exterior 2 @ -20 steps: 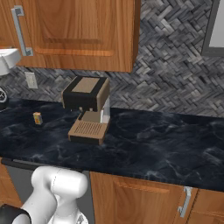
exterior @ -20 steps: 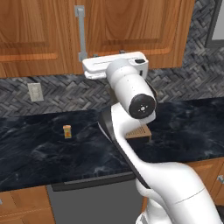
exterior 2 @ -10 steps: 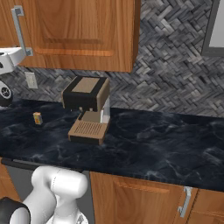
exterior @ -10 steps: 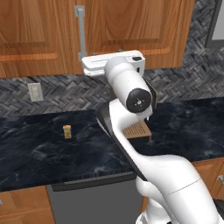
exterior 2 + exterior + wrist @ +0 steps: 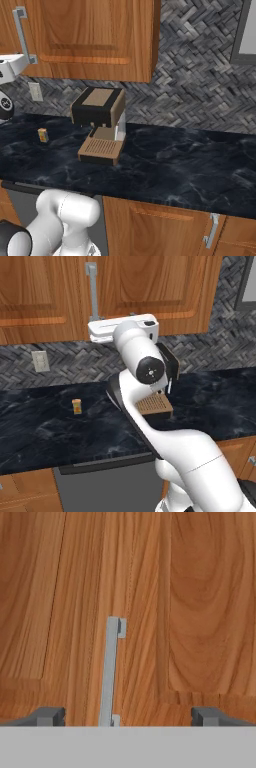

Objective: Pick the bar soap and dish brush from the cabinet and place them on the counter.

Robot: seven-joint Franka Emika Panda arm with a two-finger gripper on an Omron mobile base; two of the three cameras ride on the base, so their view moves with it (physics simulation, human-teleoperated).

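The cabinet (image 5: 190, 612) is brown wood and its panelled doors are closed. Its grey bar handle (image 5: 109, 672) stands upright just ahead of my gripper (image 5: 128, 717), slightly left of the midline. The jaws are open and wide apart, with nothing between the fingertips (image 5: 47, 716). My white hand (image 5: 122, 328) is level with the cabinet's lower edge, just below and right of the handle (image 5: 91, 291). It also shows at the left edge (image 5: 10, 67), by the handle's foot (image 5: 22, 35). The bar soap and dish brush are hidden. The black veined counter (image 5: 35, 431) runs below.
A brown-and-black coffee machine (image 5: 100, 125) stands on the counter (image 5: 190, 160), partly behind my arm (image 5: 162, 401). A tiny orange block (image 5: 76, 406) sits at the left, also visible from the right (image 5: 43, 135). A wall socket (image 5: 40, 361) is on the herringbone backsplash.
My elbow has shifted slightly up and left. The hand stays beneath the handle with its jaws open.
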